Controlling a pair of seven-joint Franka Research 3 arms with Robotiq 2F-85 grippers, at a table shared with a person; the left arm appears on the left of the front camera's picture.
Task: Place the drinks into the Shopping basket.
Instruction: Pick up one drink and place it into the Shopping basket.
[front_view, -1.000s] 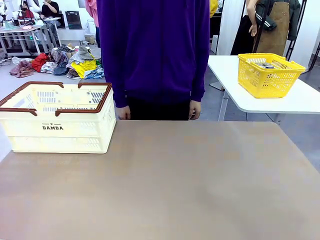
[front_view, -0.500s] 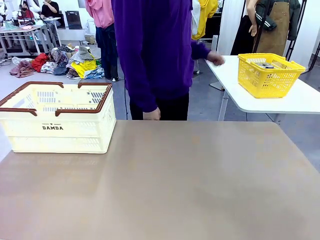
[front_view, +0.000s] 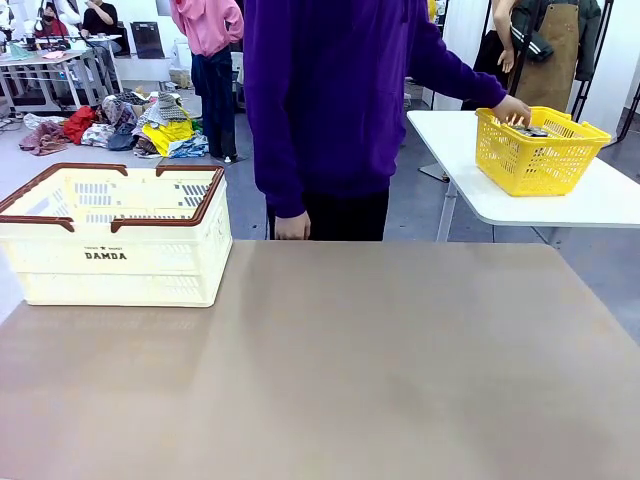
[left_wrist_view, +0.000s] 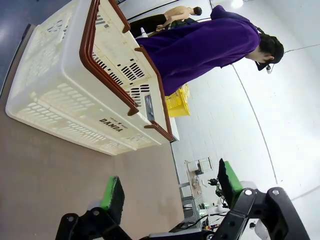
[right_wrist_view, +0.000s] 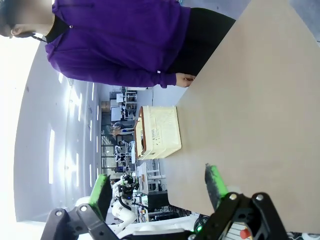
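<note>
The task looks unstarted: the Shopping basket (front_view: 110, 272) stands at ten o'clock on the desk (front_view: 380, 360), with no drink seen inside or handed over yet. At two o'clock the person's hand (front_view: 513, 109) reaches into a yellow basket (front_view: 535, 162) on a side table (front_view: 600, 205), perhaps fetching one. The left fingers (left_wrist_view: 111, 189) and right fingers (right_wrist_view: 215, 181) both stand wide, holding nothing.
</note>
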